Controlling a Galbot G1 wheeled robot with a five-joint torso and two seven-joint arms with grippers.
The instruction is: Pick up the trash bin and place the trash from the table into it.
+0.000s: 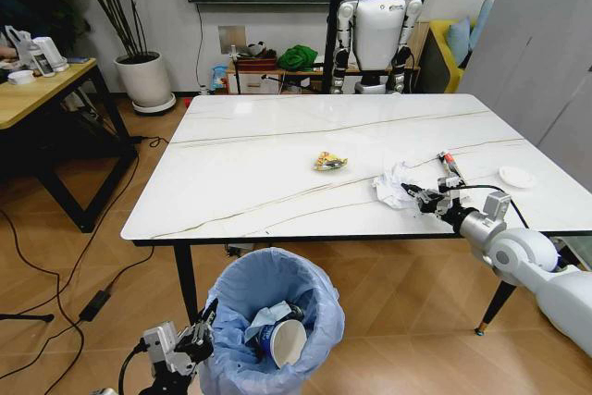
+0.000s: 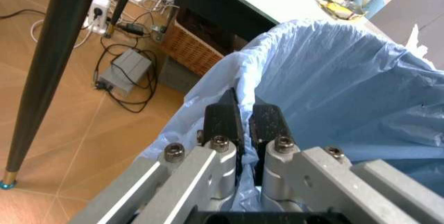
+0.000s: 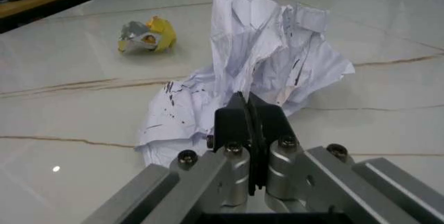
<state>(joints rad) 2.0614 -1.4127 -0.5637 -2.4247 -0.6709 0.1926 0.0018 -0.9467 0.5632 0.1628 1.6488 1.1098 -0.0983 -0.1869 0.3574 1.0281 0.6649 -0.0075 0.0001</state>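
Note:
The trash bin (image 1: pixel 270 307), lined with a light-blue bag, stands in front of the table's (image 1: pixel 277 164) near edge. My left gripper (image 1: pixel 200 338) is shut on its rim, the fingers (image 2: pixel 223 121) pinching the bag's edge (image 2: pixel 326 78). A blue paper cup (image 1: pixel 283 340) and a tissue lie inside. My right gripper (image 1: pixel 415 198) is shut on the near edge of a crumpled white paper (image 1: pixel 395 185) (image 3: pixel 271 52) that rests on the table. A yellow wrapper (image 1: pixel 329 162) (image 3: pixel 147 36), a red-black tube (image 1: pixel 450 165) and a white disc (image 1: pixel 516 177) also lie on the top.
A wooden desk (image 1: pixel 37 94) stands at the left, a potted plant (image 1: pixel 145 79) behind it. A white humanoid robot (image 1: pixel 377 32) stands beyond the table. Cables and a power brick (image 2: pixel 128 68) lie on the floor, and a wicker basket (image 2: pixel 194 52) sits under the table.

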